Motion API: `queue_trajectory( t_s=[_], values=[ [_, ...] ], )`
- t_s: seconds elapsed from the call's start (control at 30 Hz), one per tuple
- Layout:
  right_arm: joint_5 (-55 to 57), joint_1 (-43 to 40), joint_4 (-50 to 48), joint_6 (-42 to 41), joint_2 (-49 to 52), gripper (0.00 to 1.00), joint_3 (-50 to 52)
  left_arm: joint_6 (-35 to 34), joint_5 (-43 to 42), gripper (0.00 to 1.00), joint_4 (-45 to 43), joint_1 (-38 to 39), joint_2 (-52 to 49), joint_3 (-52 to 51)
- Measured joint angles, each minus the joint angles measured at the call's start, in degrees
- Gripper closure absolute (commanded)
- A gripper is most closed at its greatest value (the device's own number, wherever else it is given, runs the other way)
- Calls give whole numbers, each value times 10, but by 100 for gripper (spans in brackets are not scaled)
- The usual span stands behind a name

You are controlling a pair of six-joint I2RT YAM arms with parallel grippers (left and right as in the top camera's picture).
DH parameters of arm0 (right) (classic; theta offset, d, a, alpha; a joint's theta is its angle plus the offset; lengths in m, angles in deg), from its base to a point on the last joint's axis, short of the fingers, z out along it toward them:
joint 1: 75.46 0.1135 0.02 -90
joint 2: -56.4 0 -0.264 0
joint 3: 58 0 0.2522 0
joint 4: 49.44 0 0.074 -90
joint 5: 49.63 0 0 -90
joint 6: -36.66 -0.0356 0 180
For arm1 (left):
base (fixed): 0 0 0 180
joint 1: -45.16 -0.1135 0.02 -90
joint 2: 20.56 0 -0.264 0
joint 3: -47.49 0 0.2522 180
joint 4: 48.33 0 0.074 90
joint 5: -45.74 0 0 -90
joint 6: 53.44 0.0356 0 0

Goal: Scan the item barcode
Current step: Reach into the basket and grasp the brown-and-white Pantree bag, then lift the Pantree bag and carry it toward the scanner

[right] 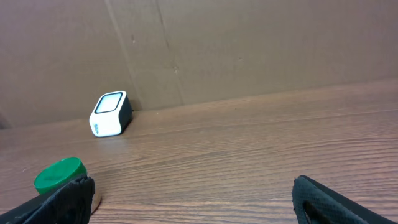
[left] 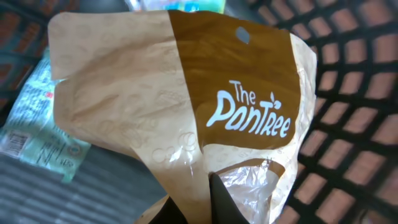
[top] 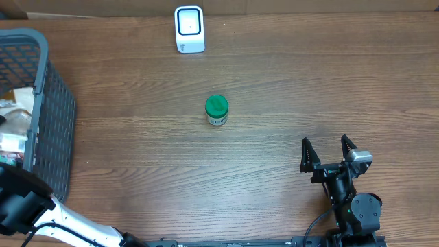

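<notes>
– Both jaws of left gripper pinched on Pantree bag, right at its tip, in basket. Right gripper spread wide.
– Light, soft, crinkly. Best gripped near an edge.

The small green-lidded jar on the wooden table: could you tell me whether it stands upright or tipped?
Upright: the small green-lidded jar shows its round lid face-on from overhead.
</notes>
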Motion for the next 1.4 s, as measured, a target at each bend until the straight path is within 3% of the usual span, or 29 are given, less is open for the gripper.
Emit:
queue_trajectory(
  t_s=[0.43,0.77,1.1,1.4],
  values=[
    [0,0,0,0,0,0,0,-74,-200,96,17,17,52,173],
    [0,0,0,0,0,0,0,-91,-266,96,34,199,163,191],
    [0,0,0,0,0,0,0,-105,-188,96,103,378,165,134],
    [0,0,0,0,0,0,0,-208,-80,96,10,493,164,-33]
  ],
)
